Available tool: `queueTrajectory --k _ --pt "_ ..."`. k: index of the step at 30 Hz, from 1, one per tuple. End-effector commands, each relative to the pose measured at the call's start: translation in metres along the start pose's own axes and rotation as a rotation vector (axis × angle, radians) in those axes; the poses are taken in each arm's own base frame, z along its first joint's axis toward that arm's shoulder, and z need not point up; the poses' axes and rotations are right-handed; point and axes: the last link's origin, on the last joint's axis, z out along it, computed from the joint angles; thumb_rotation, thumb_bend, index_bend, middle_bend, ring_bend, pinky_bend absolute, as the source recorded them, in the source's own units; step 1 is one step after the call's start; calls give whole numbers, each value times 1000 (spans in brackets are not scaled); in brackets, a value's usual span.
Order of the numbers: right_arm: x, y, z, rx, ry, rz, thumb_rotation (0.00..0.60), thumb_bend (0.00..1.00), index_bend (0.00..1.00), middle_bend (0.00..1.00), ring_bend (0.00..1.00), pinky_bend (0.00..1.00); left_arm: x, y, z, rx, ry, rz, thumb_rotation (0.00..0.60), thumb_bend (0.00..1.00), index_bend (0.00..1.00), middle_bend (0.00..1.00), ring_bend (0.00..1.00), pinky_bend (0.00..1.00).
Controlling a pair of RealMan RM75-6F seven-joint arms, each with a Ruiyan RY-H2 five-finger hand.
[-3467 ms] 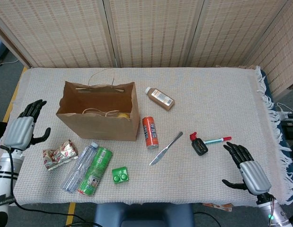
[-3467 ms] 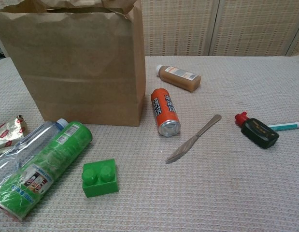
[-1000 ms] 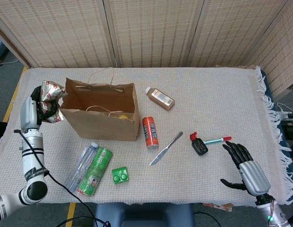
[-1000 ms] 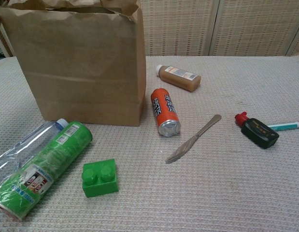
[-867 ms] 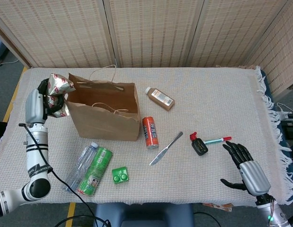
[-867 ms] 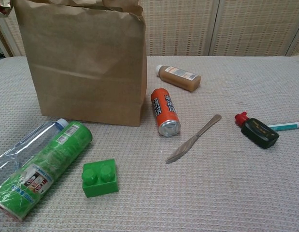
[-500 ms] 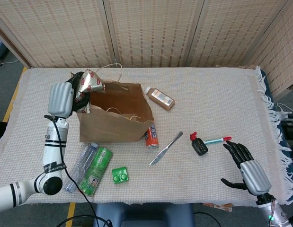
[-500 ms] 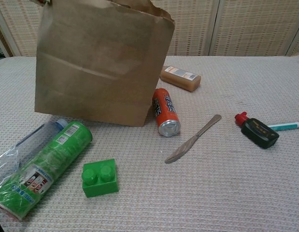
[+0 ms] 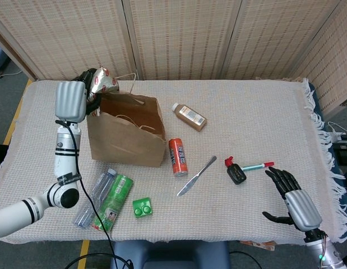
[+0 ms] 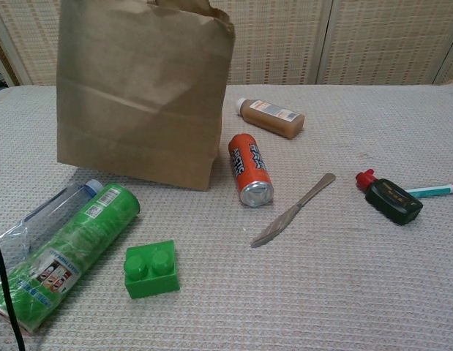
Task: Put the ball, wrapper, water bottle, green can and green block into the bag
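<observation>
Nearest, the green block, green can and water bottle lie together on the surface. The right robot hand hovers open, holding nothing. Farther back, the left robot hand grips the wrapper over the bag's rim.

Head view: seen from high above the near edge of the table, angled steeply down, taking in the whole tabletop with the bag left of centre. Chest view: low, close and nearly level, facing the bag from its near side. Both share the bag and the orange can to its right.
</observation>
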Motion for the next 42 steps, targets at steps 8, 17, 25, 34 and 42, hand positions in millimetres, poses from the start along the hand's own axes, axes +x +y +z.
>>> queueTrajectory --k 8,17,25,34,42 --pt "-2 -1 0 0 -3 -11 600 24 0 0 0 0 -4 -13 -13 -90 6 55 600 663 649 715 691 775" --pt "-2 -1 -1 3 0 -18 600 24 0 0 0 0 -11 -5 -37 -177 -103 34 600 610 572 649 631 734" --pt "-1 -1 -2 5 -3 -14 600 24 0 0 0 0 -10 12 -40 -124 -186 -132 600 391 131 163 181 398" --pt "-1 -1 -1 2 -7 -14 600 24 0 0 0 0 -6 15 -38 -102 -190 -200 600 364 17 23 86 312" --pt "-1 -1 -1 -2 -8 -16 600 24 0 0 0 0 -2 7 -43 -85 -189 -206 600 389 53 36 101 319"
